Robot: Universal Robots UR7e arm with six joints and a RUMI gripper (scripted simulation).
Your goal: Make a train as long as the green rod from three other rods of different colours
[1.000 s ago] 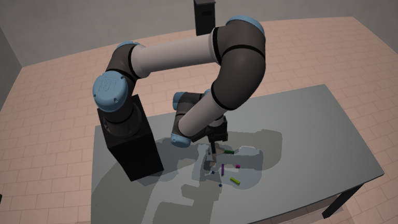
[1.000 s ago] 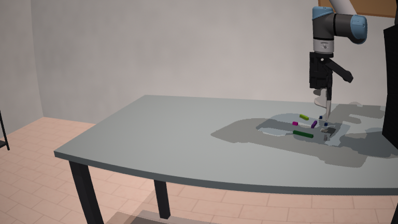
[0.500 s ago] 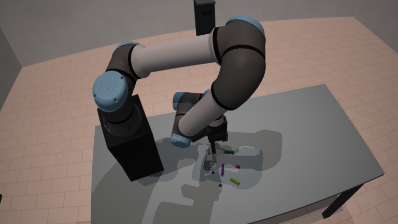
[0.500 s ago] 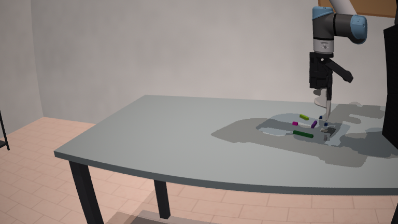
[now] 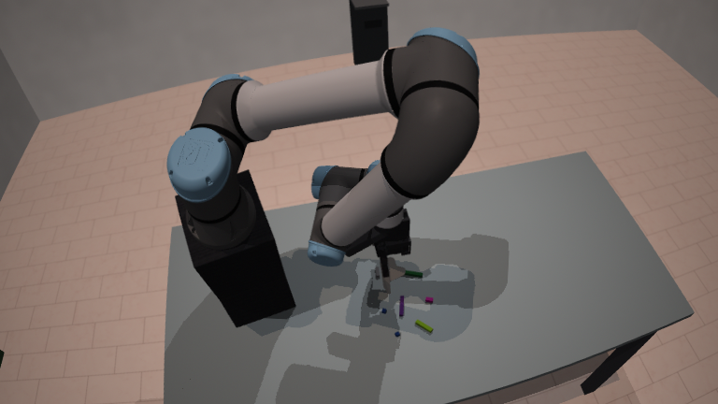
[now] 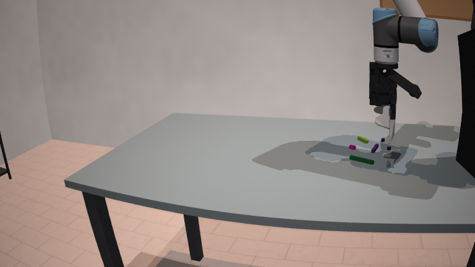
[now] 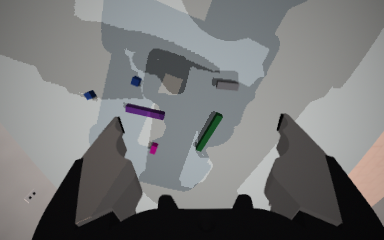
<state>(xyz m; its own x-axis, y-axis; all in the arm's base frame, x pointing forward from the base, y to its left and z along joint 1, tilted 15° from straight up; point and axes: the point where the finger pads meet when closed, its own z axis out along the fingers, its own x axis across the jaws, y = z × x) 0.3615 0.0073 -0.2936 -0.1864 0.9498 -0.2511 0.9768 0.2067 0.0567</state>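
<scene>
Seven rods on the table, none joined in a train

Seven rods lie spread on the table (image 5: 555, 220) (image 6: 175, 180) (image 7: 30, 80): two blue and one each of magenta, green, lime, purple and grey. Left to right in the exterior view, the one magenta (image 5: 429, 300) (image 6: 352, 147) (image 7: 153, 148) comes first, apart from the others. Then comes the one green (image 5: 413, 273) (image 6: 362, 159) (image 7: 209, 132), the rod to match, lying flat nearer that camera. The one lime (image 5: 423, 325) (image 6: 362, 139) lies beyond the magenta, outside the wrist view.

Next is the one purple (image 5: 401, 306) (image 6: 375, 148) (image 7: 145, 111), between the magenta and the two blues. The far blue (image 5: 397, 334) (image 6: 383, 139) (image 7: 90, 95) and the near blue (image 5: 384, 310) (image 6: 388, 148) (image 7: 136, 81) lie apart from each other. The one grey (image 6: 388, 164) (image 7: 227, 85) lies near one end of the green, with a gap between them.

The one gripper (image 5: 390, 281) (image 6: 385, 133) (image 7: 199, 116) is above the table, its two fingers spread wide and holding nothing.
</scene>
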